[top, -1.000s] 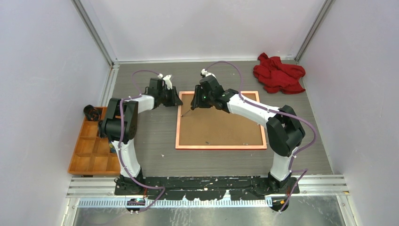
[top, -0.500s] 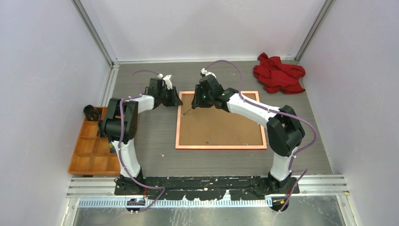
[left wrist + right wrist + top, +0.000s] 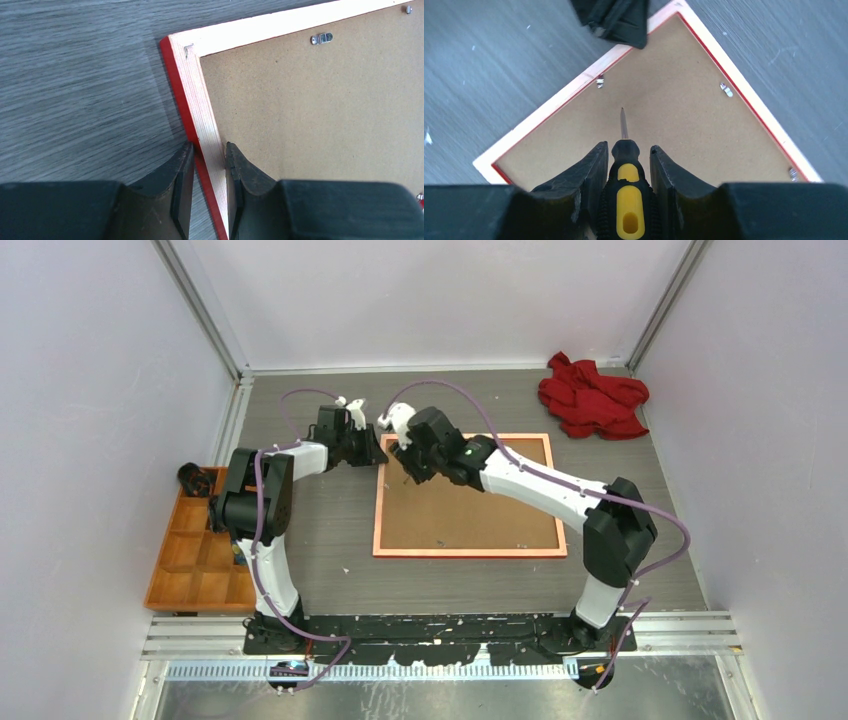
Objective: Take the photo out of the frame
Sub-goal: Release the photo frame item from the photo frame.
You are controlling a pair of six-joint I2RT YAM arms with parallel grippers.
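Left gripper (image 3: pixel 208 150) clamps the frame (image 3: pixel 192 95) near its corner — right gripper (image 3: pixel 627 150), reaching across, grips a screwdriver (image 3: pixel 629 200).

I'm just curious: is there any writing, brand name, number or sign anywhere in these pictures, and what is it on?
No text can be read anywhere.
The pale back rim of the frame, the brown backing board and the yellow and black handle of the screwdriver bear none.
A small box at the very bottom of the top view is too small to tell.
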